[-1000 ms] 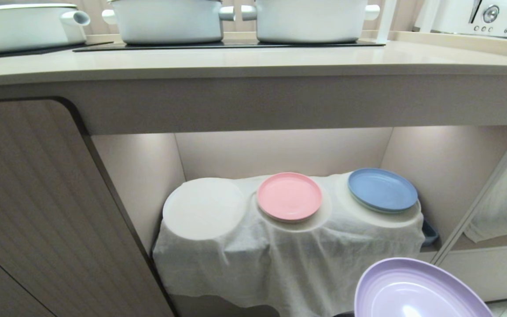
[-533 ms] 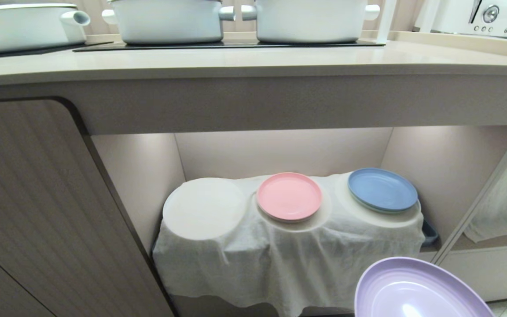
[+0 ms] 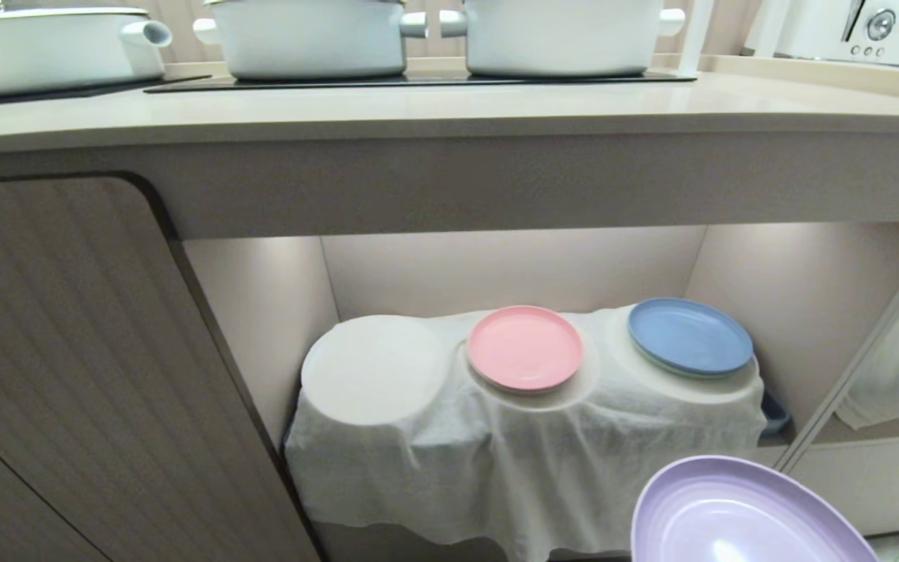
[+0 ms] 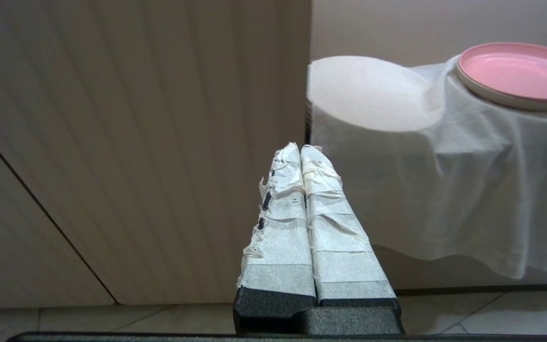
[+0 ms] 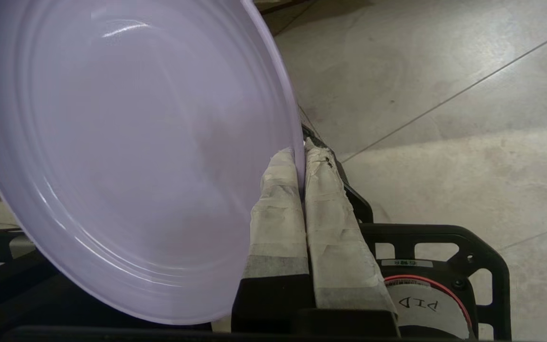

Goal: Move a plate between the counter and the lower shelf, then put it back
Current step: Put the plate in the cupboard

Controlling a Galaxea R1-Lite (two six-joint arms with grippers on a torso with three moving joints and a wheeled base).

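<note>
Scene shifted slightly rightward; plate [image 5: 126, 156] rim between right jaws.

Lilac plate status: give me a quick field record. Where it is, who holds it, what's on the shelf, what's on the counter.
plate: lilac plate, held clear of shelf and counter, low at the head view's right edge
holder: right gripper, shut on the plate's rim
left gripper: left gripper, shut, empty, facing the cabinet door
shelf: white cloth draped over raised round stands; pink plate on the middle one, blue plate on the right one, left one bare
counter: counter carries three white pots on the black hob
</note>
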